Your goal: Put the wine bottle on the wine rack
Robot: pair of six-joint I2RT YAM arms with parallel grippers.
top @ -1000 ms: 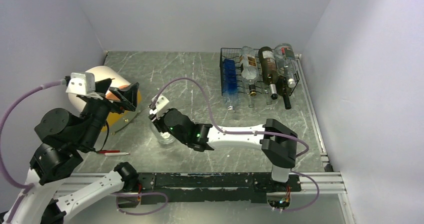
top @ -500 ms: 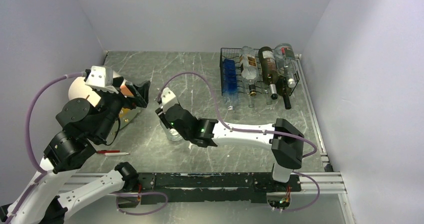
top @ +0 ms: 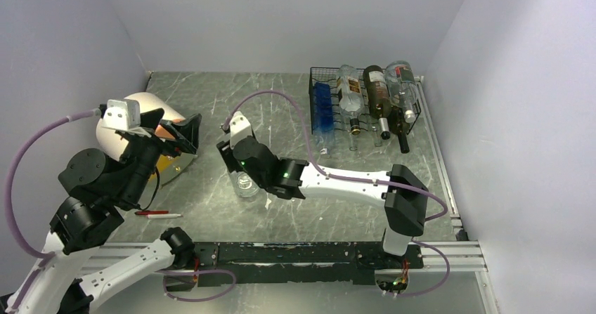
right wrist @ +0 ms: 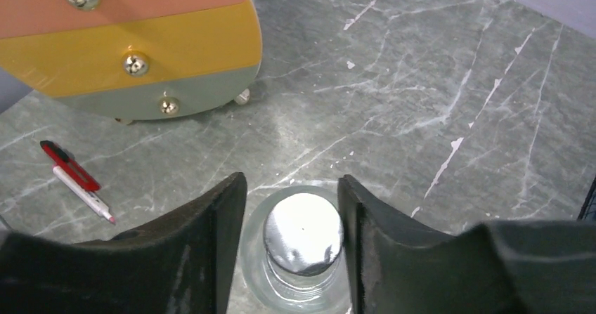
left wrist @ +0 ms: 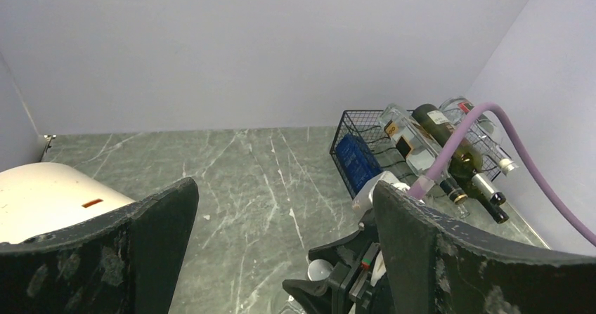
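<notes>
A clear glass wine bottle with a silver cap stands upright on the table left of centre. My right gripper hangs over it, jaws open and straddling the cap, the right finger close against it and a small gap at the left finger. It shows from above in the top view. The black wire wine rack stands at the back right with several bottles lying in it; it also shows in the left wrist view. My left gripper is wide open and empty, raised at the left.
A small chest with pink, yellow and green drawers and a white rounded object stand at the left. A red pen and a white pen lie near the front left. Walls close the table on three sides.
My right gripper has shifted a little right and back and stands over the bottle's cap. My left arm swung right, then back left, still open.
</notes>
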